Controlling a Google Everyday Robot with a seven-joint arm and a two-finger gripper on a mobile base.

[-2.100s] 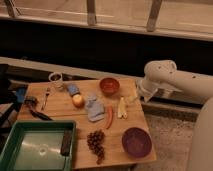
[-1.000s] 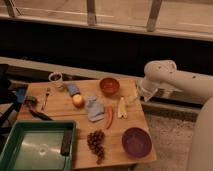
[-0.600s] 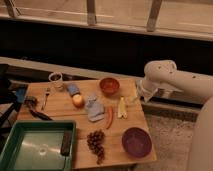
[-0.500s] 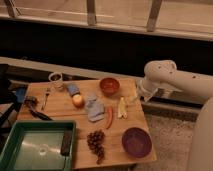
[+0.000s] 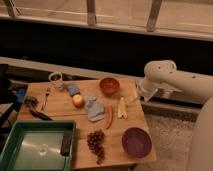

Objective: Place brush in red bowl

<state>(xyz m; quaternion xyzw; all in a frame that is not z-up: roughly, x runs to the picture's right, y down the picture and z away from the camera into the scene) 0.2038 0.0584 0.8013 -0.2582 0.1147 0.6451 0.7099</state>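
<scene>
The brush (image 5: 36,108) lies at the table's left edge, its chunky dark head toward the back and its slim black handle angled toward the front right. Near the back middle of the table stands the small orange-red bowl (image 5: 109,85), with nothing showing in it. My gripper (image 5: 133,99) hangs at the end of the white arm (image 5: 165,80) over the table's right edge, just right of the red bowl and far from the brush. Nothing shows in the gripper.
Between brush and bowl lie a fork (image 5: 46,97), a cup (image 5: 56,78), an orange fruit (image 5: 78,101) and a blue cloth (image 5: 93,110). A green tray (image 5: 30,150) holding a dark block (image 5: 65,142) sits front left. Grapes (image 5: 96,143) and a purple bowl (image 5: 136,142) are in front.
</scene>
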